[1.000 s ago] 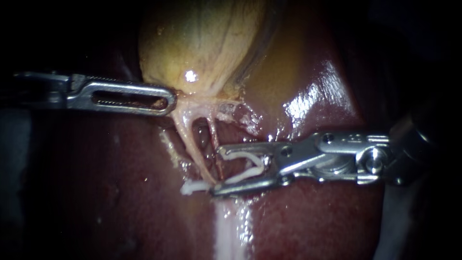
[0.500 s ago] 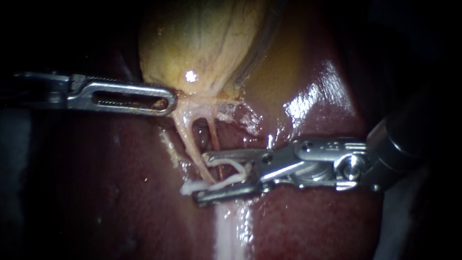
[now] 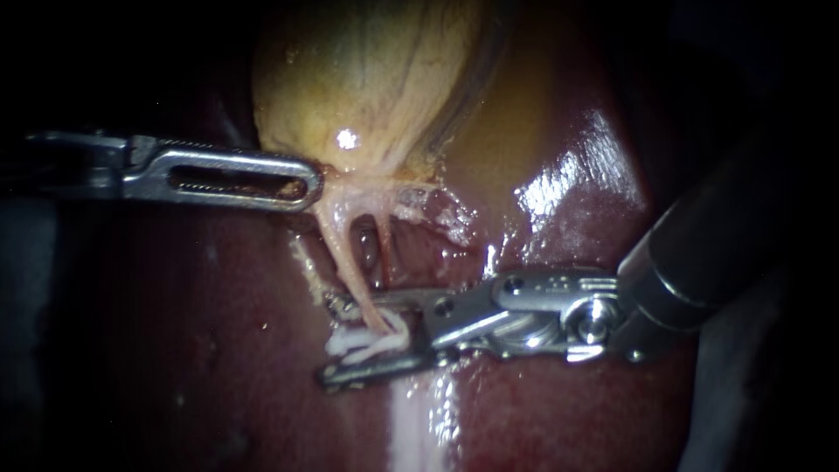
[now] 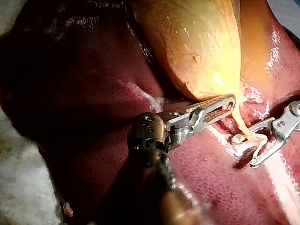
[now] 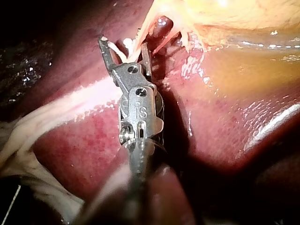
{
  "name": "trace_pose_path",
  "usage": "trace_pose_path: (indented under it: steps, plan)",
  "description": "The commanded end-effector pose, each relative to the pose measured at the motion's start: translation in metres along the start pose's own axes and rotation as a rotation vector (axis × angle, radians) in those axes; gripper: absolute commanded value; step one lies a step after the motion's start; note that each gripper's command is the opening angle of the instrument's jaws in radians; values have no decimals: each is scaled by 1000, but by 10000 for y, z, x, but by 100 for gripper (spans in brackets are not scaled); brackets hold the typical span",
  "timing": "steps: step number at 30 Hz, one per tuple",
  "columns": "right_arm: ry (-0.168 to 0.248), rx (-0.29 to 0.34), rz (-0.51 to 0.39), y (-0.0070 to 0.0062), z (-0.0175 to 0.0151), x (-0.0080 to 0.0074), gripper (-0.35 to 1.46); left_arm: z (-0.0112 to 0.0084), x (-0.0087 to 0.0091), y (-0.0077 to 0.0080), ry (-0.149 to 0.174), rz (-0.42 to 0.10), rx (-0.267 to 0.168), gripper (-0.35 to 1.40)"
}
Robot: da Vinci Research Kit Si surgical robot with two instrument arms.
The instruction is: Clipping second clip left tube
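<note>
Far left: slotted steel end effector [image 3: 306,185] of the left instrument, clenched on the neck of the bulging yellow-tan gallbladder [image 3: 376,79], above glossy dark-red liver [image 3: 218,288]. Centre: pale stringy left tube [image 3: 343,258], dropping from that neck into the right instrument's end effector [image 3: 330,343], astride it, grasping an unclosed white plastic clip [image 3: 395,335] beside a small seated white clip [image 3: 341,343]. Judged mid-placement; next, squeezing shut squarely across the tube, clear of the neighbour. Open U plain from the left wrist view, crowded in the endoscope view
</note>
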Motion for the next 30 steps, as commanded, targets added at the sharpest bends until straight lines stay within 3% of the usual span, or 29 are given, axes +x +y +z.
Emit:
trace_pose_path:
  steps: [1, 12, 19, 30]
  plan:
    - [0, 1, 6, 0, 1, 0, 49, 0, 0, 0, 0, 0, 0, -35]
    - [-1, 3, 16, 2, 6, -3, 46, 1, 0, 0, 0, 0, 1, -35]
    - [-1, 4, 28, 4, 4, -3, 33, 1, 0, 0, 0, 0, 1, -35]
    - [-2, 20, 75, 7, -1, -3, -29, 1, 0, 0, 0, 0, 1, -35]
